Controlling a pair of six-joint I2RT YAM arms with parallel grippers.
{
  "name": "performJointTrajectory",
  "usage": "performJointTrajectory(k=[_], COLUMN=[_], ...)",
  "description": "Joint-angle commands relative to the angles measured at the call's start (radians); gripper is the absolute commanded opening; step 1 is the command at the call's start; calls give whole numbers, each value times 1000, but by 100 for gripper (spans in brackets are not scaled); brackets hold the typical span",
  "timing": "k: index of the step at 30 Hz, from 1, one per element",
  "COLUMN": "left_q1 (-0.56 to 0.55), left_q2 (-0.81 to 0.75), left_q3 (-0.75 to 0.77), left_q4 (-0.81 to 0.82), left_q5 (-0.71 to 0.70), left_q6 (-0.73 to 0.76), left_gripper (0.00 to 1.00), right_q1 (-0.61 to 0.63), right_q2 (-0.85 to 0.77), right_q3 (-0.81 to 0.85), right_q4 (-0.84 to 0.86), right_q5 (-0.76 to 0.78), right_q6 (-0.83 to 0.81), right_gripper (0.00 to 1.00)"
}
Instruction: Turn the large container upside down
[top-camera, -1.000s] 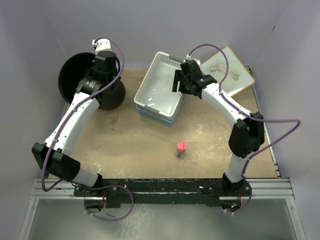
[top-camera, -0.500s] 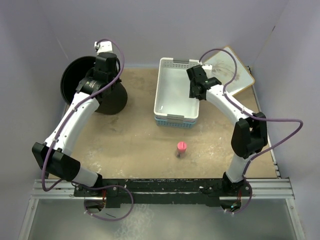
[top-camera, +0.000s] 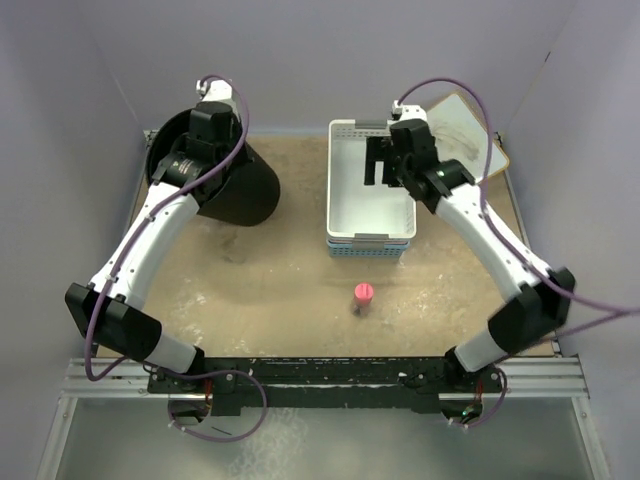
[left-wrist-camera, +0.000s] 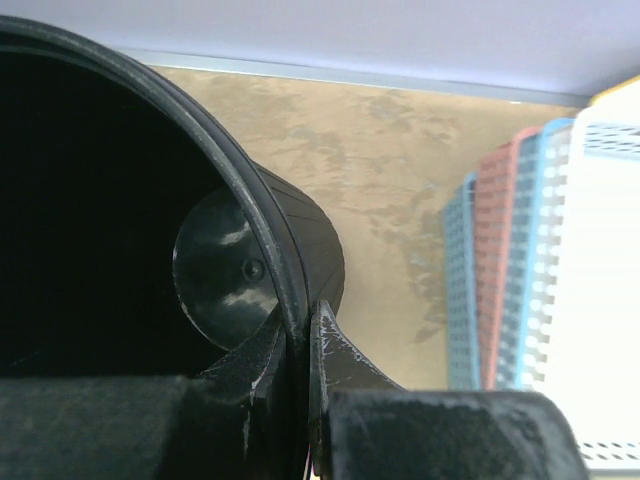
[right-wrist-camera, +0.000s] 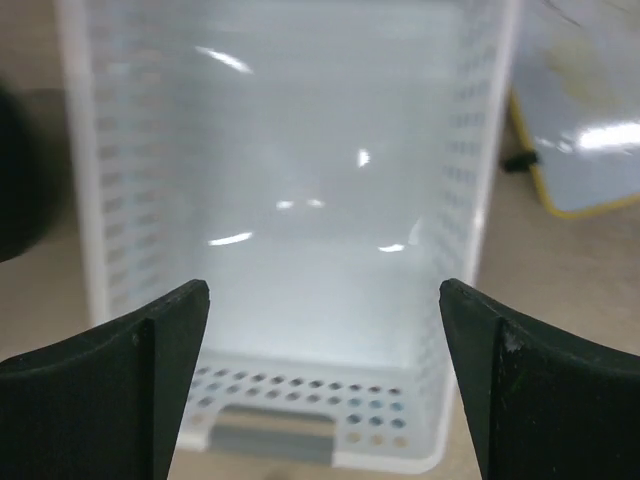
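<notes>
"Sandy-brown tabletop (top-camera: 280, 280), pale lilac walls all round. So where's the large container (top-camera: 245, 190)?"

"Far left corner. It's tipped well over, mouth toward the left wall, bottom pointing toward the white basket (top-camera: 360, 205). I can't tell whether its side rests on the tabletop."

"Who has hold of it?"

"The left jaws. They're pinching its rim, one side inside the wall and one outside. The right jaws are spread wide above the white basket, holding nothing."

"Is the rim a good place to hold it?"

"The only place, I'd say. The body is far too broad for those jaws, and the bead along the rim gives them something to bite. It looks like light, stiff plastic, but glossy, so likely slippery. Held at one point like that, it may swing or twist as it goes over."
</notes>
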Motion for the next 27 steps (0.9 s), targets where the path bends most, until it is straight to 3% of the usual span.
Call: performJointTrajectory(k=[1, 6, 10, 18, 21, 23, 27], left_q1=[29, 116, 221, 297, 298, 299, 300], left_q2=[-17, -69, -91, -174, -220, -263, -330], left_q3=[18, -95, -233, -460, -492, -526, -607], left_q4=[192, 337, 396, 355, 257, 188, 105], left_q5=[182, 243, 242, 218, 151, 104, 60], left_q6=[-63, -179, -351, -473, -446, -420, -403], left_gripper=[0, 0, 0, 0, 23, 46, 54], right_q1=[19, 30, 54, 72, 76, 79, 157], right_q2=[-233, -230, -187, -171, -166, -163, -165], right_q3=[-111, -149, -153, -176, -175, -175, -152], right_q4=[300, 373, 350, 347, 335, 332, 336], right_q5=[-507, -719, -698, -697, -694, -692, -587], right_q6=[-10, 87, 100, 97, 86, 79, 33], right_gripper=[100, 100, 100, 100, 100, 99, 100])
